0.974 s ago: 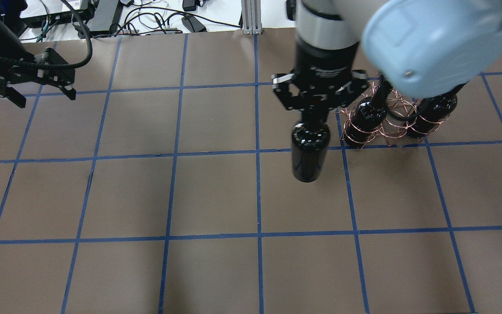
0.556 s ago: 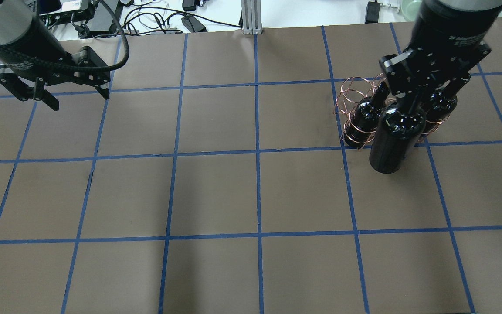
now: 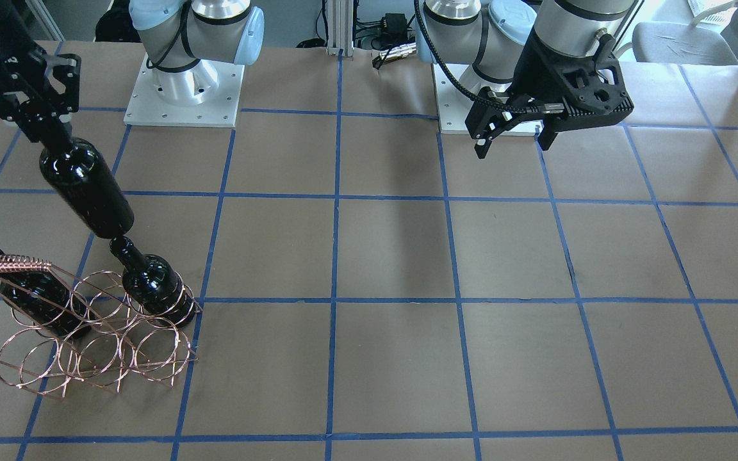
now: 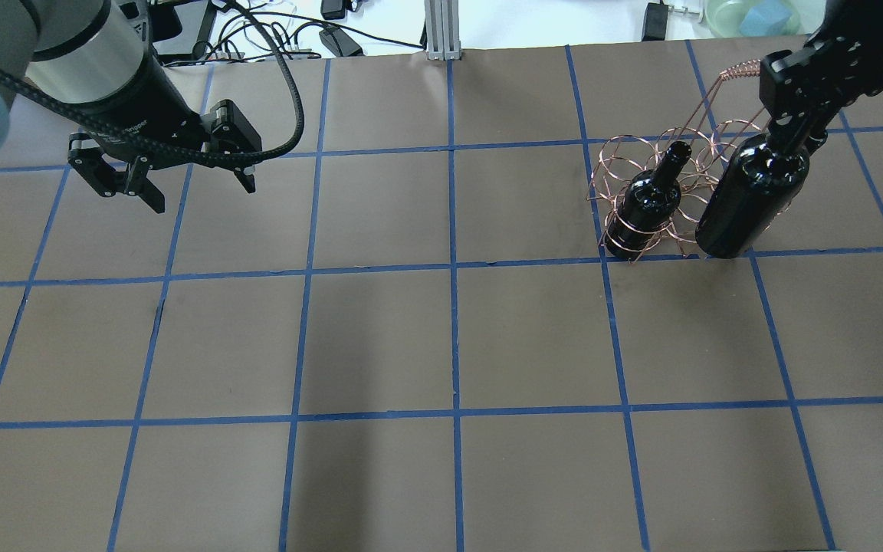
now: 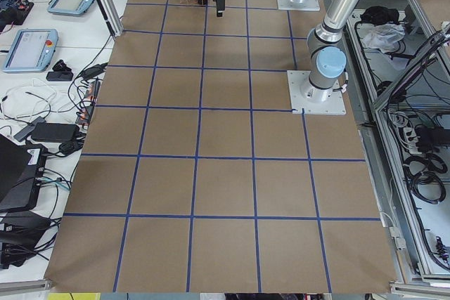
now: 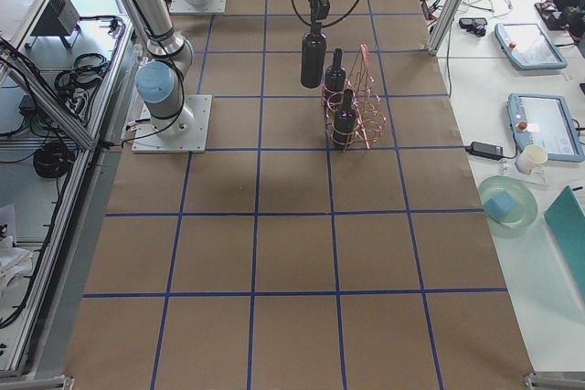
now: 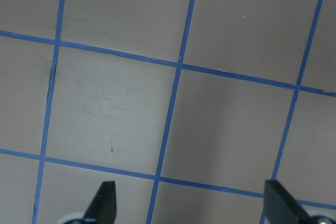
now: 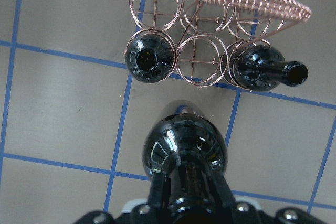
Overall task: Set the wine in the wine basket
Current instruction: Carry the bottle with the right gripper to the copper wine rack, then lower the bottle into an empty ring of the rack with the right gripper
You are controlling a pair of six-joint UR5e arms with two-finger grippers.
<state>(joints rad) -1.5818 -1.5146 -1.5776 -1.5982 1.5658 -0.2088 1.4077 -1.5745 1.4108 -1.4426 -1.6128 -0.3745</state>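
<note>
A brown tabletop (image 4: 380, 345) gridded in blue tape is shown. Near its far right corner, as seen from the robot, the copper wire wine basket (image 3: 90, 336) is set. Two seated bottles (image 4: 645, 207) are lodged in the outer rings of its robot-side row, and the middle ring between them is free. The wine (image 4: 752, 201) is held raised and roughly upright, just on the robot's side of the basket, not yet over any ring. The carrying step appears to be in hand; next, the bottle would need centring over a free ring, then lowering between the two necks. Its neck is clamped by the right gripper (image 4: 792, 129), with the body hanging directly below. The left gripper (image 4: 203, 195) is held spread and empty over the far left part.
</note>
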